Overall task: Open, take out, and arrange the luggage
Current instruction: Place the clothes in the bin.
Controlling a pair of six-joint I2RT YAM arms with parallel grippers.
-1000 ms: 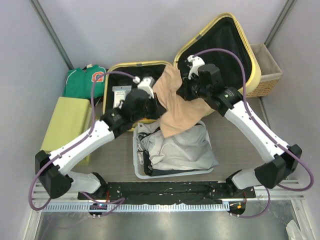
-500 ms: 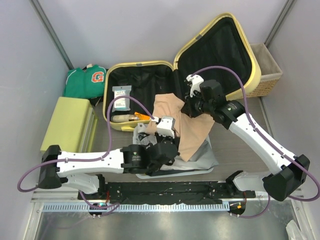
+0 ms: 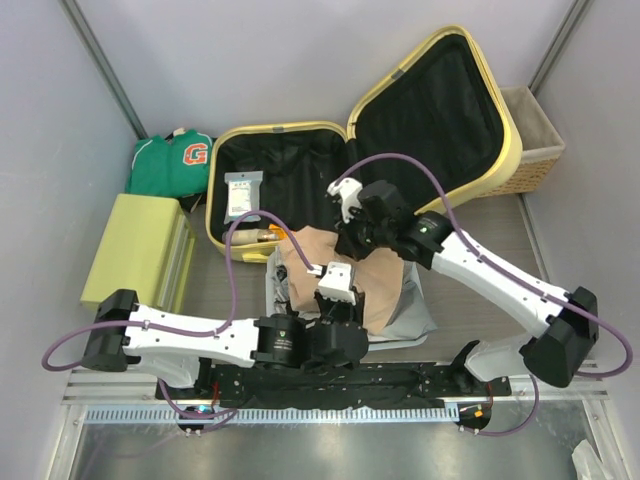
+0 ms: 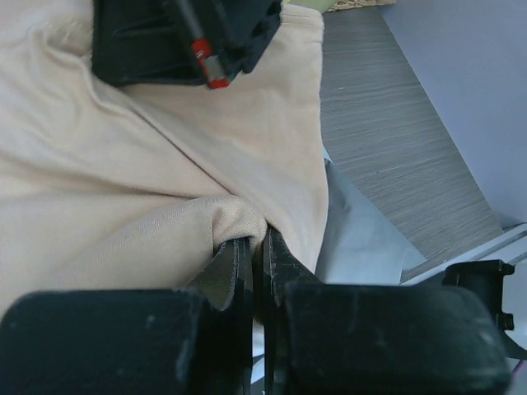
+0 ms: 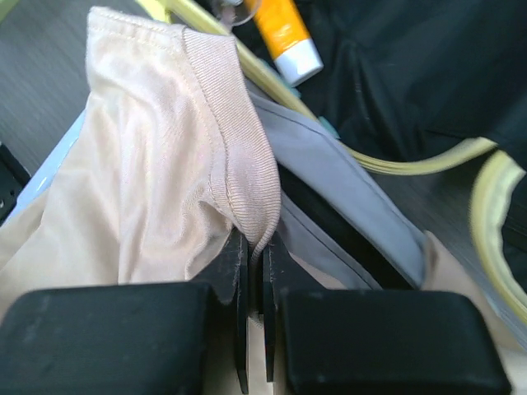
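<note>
From above, the luggage (image 3: 440, 100) lies open at the far side of the table, with its lid leaning back to the right. In front of it both arms meet over a beige garment (image 3: 380, 290) draped across a bin (image 3: 270, 300); the fingertips are hard to make out here.

At the left wrist, the left gripper (image 4: 257, 243) is pinched tight on a fold of that garment.

At the right wrist, the right gripper (image 5: 257, 247) is clamped on the garment's ribbed hem, near the luggage rim and an orange tube (image 5: 292, 37).

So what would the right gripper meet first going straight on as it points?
Past the beige garment pinched in the right gripper, probably the yellow rim of the luggage beside the orange tube; depth is unclear.
</note>
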